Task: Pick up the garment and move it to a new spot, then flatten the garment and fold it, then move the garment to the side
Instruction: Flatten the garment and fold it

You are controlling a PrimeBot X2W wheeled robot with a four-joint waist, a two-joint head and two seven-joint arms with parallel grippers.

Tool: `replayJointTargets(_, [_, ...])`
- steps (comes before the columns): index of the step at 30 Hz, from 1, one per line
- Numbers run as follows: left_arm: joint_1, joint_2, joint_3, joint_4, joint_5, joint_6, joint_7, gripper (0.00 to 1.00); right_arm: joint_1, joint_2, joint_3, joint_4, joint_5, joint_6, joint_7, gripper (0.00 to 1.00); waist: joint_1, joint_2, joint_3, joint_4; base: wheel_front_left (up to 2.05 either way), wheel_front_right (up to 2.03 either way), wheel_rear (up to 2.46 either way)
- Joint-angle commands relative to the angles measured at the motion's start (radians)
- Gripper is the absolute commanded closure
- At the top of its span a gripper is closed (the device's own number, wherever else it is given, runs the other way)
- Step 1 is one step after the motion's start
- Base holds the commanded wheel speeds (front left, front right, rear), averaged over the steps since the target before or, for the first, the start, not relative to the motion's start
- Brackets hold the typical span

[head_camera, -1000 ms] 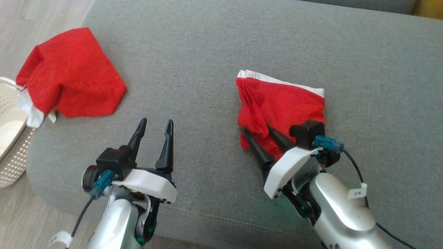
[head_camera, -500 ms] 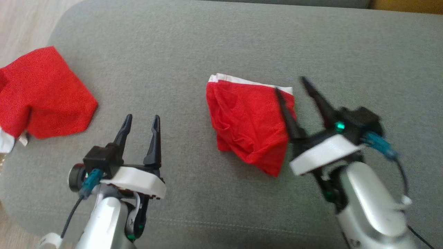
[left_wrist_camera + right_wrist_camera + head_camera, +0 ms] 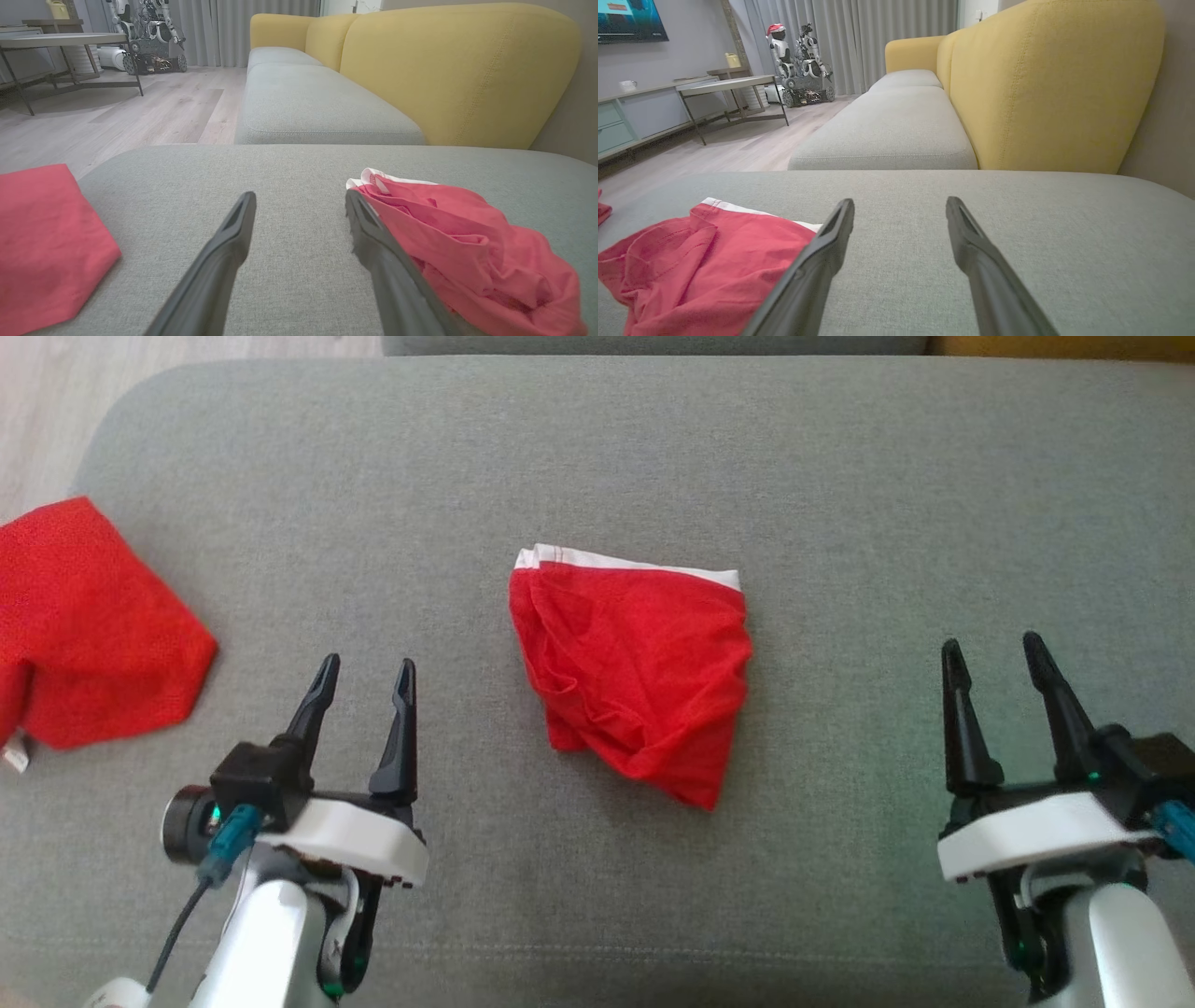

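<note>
A red garment [image 3: 639, 677] with a white band along its far edge lies folded but rumpled in the middle of the grey cushion [image 3: 597, 457]. It also appears as the garment [image 3: 467, 247] right of my left fingers and the garment [image 3: 705, 270] left of my right fingers. My left gripper [image 3: 366, 674] stands open to the garment's left, apart from it and holding nothing. My right gripper [image 3: 991, 651] stands open well to the garment's right, also holding nothing.
A second red cloth [image 3: 84, 625] lies at the cushion's left edge, also seen as the red cloth [image 3: 42, 242]. A yellow sofa back [image 3: 1045, 84] and another grey seat [image 3: 317, 107] stand beyond. Wooden floor [image 3: 117, 121], a table [image 3: 733, 86] and a parked robot [image 3: 801, 65] lie further off.
My right gripper has let go of the garment, opened and drawn back to the right. The camera has swung right, so the basket left the view. The left arm kept still.
</note>
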Motion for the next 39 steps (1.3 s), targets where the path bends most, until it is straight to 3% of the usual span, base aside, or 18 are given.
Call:
replayJointTargets(1, [-0.024,0.023,0.034,-0.038,0.006,0.003,-0.007,0.00,-0.019,-0.001,0.019,-0.043,0.000,0.007,0.004,0.00,0.0000,0.0000,0.000,-0.002,0.00,0.00,0.00])
replayJointTargets(17, [-0.029,0.030,0.021,-0.042,-0.005,0.013,0.000,0.00,-0.014,-0.001,0.021,-0.061,0.028,0.007,0.018,0.00,0.0000,0.0000,0.002,0.005,0.00,0.00,0.00])
replayJointTargets(18, [-0.030,0.030,0.020,-0.042,-0.005,0.013,0.000,0.00,-0.017,-0.001,0.025,-0.055,0.035,0.007,0.021,0.56,0.0000,0.0000,0.003,0.007,0.00,0.00,0.00])
replayJointTargets(19, [-0.032,0.030,0.018,-0.042,-0.006,0.013,-0.001,0.00,-0.021,-0.001,0.030,-0.049,0.041,0.007,0.025,1.00,0.0000,0.0000,0.006,0.010,0.00,0.00,0.00])
replayJointTargets(22, [-0.041,0.030,0.015,-0.043,-0.007,0.011,-0.002,0.00,-0.048,-0.001,0.049,-0.019,0.053,0.007,0.029,1.00,0.0000,0.0000,0.016,0.020,0.00,0.00,0.00])
replayJointTargets(26, [-0.055,0.027,0.008,-0.042,-0.009,0.007,-0.003,0.00,-0.117,-0.001,0.162,0.063,0.099,0.007,0.024,1.00,0.0000,0.0000,0.032,0.039,0.00,0.00,0.00])
replayJointTargets(32, [-0.079,0.014,-0.012,-0.027,-0.012,0.000,-0.007,0.00,-0.238,-0.001,0.373,0.276,0.196,0.007,0.015,1.00,0.0000,0.0000,0.050,0.085,0.00,0.00,0.00])
replayJointTargets(39, [-0.089,-0.001,-0.025,-0.015,-0.017,-0.003,-0.010,0.00,-0.325,0.000,0.476,0.490,0.251,0.007,-0.002,1.00,0.0000,0.0000,0.065,0.121,0.00,0.00,0.00])
